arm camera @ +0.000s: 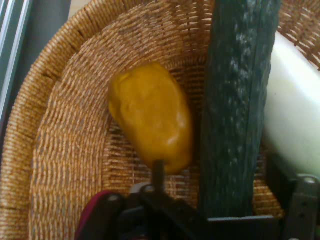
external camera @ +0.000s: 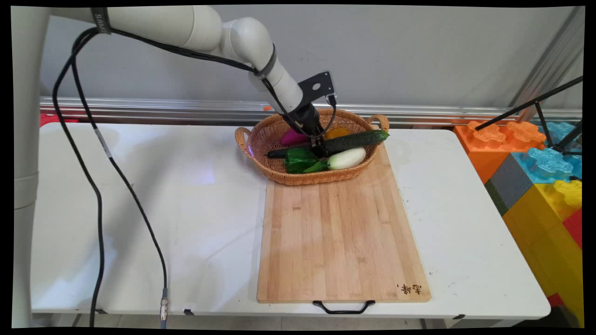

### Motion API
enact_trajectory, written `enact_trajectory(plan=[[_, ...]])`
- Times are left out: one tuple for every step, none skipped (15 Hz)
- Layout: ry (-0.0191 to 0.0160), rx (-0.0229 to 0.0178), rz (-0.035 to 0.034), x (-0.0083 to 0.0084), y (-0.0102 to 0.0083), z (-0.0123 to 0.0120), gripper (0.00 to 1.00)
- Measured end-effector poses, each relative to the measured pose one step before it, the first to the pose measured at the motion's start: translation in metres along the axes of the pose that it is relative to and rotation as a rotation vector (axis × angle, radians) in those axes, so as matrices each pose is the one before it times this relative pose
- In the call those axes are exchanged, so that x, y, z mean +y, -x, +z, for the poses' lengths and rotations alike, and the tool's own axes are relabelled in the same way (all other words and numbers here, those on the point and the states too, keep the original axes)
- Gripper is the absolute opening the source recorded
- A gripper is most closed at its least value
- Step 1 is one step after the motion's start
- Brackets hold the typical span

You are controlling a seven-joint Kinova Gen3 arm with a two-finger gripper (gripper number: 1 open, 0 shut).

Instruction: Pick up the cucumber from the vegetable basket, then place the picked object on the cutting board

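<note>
My black gripper (external camera: 319,150) reaches down into a woven basket (external camera: 274,173) at the far end of a wooden cutting board (external camera: 340,242). It stands open astride a long dark green cucumber (external camera: 355,140), whose right end leans on the basket's rim. In the hand view the cucumber (arm camera: 235,100) runs up between the fingers of the gripper (arm camera: 229,180), with a gap showing on its right side. A yellow pepper (arm camera: 152,115) lies just to the left and a white eggplant (arm camera: 295,115) to the right. The basket also holds a green pepper (external camera: 298,160) and a purple vegetable (external camera: 292,137).
The white table (external camera: 139,209) carries the board, whose black handle (external camera: 343,307) hangs over the near edge. Black cables (external camera: 98,200) droop from the arm at the left. Large coloured foam blocks (external camera: 540,177) and a black stand (external camera: 549,116) are off the table's right end.
</note>
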Motion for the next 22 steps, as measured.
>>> enact_trajectory(plan=[[0.00174, -0.00129, 0.00522, 0.00021, -0.00035, 0.00152, 0.00], [0.00303, -0.00204, 0.00411, 0.00053, 0.00016, 0.00111, 0.00], [0.00245, -0.00248, 0.00124, 0.00063, 0.00098, 0.00036, 0.00], [0.00401, -0.00303, 0.00248, 0.00098, 0.00032, 0.00073, 0.00], [0.00308, -0.00265, 0.00124, 0.00092, 0.00067, -0.00007, 0.00], [0.00125, -0.00161, 0.00046, 0.00069, 0.00057, -0.00056, 0.00], [-0.00099, 0.00050, 0.00131, 0.00048, -0.00012, -0.00170, 0.00], [-0.00402, 0.00428, 0.00268, 0.00041, -0.00149, -0.00262, 0.00], [-0.00785, 0.00768, 0.00489, 0.00038, -0.00312, -0.00464, 0.00], [-0.00627, 0.00528, 0.00601, 0.00033, -0.00270, -0.00345, 0.00], [-0.00953, 0.00685, 0.00926, 0.00030, -0.00403, -0.00515, 0.00], [-0.01795, 0.00905, 0.01595, 0.00037, -0.00733, -0.00927, 0.00], [-0.02053, 0.00875, 0.01870, 0.00030, -0.00881, -0.01097, 0.00], [-0.01969, 0.00738, 0.01819, -0.00015, -0.00891, -0.01026, 0.00], [-0.01286, 0.00392, 0.01195, -0.00012, -0.00611, -0.00701, 0.00], [-0.01796, 0.00489, 0.01711, -0.00012, -0.00901, -0.01042, 0.00], [-0.01432, 0.00471, 0.01619, 0.00062, -0.00966, -0.01006, 0.00], [-0.00792, 0.00266, 0.00940, 0.00040, -0.00599, -0.00609, 0.00], [-0.00537, 0.00466, 0.01074, 0.00257, -0.01083, -0.01017, 0.00], [0.00348, 0.00322, 0.00405, 0.00414, -0.01040, -0.00900, 0.00], [0.01409, 0.00095, -0.00426, 0.00634, -0.00956, -0.00753, 0.00], [0.01905, -0.00032, -0.01149, 0.00641, -0.00645, -0.00484, 0.00]])
